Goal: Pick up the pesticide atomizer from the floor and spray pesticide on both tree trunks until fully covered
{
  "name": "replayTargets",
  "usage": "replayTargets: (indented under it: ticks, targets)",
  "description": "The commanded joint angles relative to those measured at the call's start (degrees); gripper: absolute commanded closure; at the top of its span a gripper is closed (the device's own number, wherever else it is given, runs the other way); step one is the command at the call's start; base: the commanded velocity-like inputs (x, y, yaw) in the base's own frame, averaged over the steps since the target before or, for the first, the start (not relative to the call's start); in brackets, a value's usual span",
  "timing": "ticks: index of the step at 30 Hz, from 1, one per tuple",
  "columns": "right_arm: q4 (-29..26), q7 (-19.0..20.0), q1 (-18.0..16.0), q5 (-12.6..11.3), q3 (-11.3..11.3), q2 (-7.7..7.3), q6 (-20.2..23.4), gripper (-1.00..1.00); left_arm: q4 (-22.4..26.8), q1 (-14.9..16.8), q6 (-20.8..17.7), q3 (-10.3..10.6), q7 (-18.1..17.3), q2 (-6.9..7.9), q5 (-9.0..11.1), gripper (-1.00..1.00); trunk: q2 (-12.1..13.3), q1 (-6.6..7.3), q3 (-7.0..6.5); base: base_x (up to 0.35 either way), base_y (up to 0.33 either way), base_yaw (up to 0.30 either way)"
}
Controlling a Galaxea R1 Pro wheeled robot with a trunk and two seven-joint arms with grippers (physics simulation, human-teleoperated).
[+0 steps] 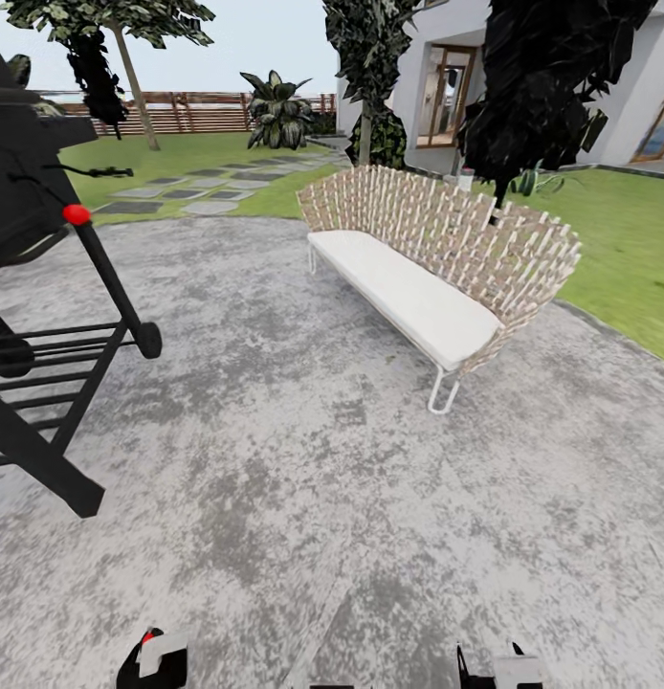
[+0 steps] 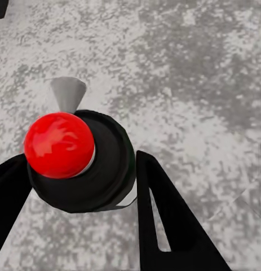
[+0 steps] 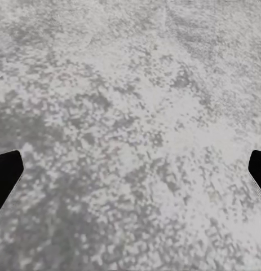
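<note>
While held: the spray bottle [image 2: 79,164], round black top with glossy red knob, sits clamped in the left gripper [image 2: 79,186].
Right gripper [image 3: 130,169]: fingers spread, nothing between.
Ground: mottled grey paving [image 1: 303,498].
Bench [image 1: 437,268]: woven slats, white cushion.

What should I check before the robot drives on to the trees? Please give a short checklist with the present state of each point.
1. Spray bottle sits between the left gripper fingers: ok.
2. Grip firm enough for driving: cannot tell.
3. Right gripper open and free: ok.
4. Bench ahead to the right, needs a wide berth: not ok yet.
5. Black grill close on the left: not ok yet.
6. Thick pale trunks in sight: cannot tell.
</note>
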State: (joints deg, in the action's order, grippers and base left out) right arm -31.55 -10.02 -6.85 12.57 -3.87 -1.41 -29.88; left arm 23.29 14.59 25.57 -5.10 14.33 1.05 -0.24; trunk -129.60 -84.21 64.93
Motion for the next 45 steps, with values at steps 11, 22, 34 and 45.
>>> replayTargets:
  ticks: [11,22,34,45]
  targets:
    - [-0.2,0.0,0.0,-0.1,-0.1,0.0,0.0,-1.0,0.0,0.0,0.0,0.0,0.0,0.0,0.0,1.0,0.0,0.0,0.0,0.339,-0.005,0.0]
    - [-0.3,-0.1,0.0,-0.1,-0.1,0.0,-0.1,-1.0,0.0,0.0,0.0,0.0,0.0,0.0,0.0,1.0,0.0,0.0,-0.36,0.339,-0.068,0.081]
    - [-0.1,0.0,0.0,-0.1,-0.1,-0.02,-0.1,-1.0,0.0,0.0,0.0,0.0,0.0,0.0,0.0,1.0,0.0,0.0,-1.27,0.331,-0.092,0.14]
    - [-0.1,0.0,0.0,-0.1,-0.1,-0.08,-0.1,-1.0,0.0,0.0,0.1,0.0,0.0,0.0,0.1,1.0,0.0,0.0,-2.22,0.049,-0.021,0.077]
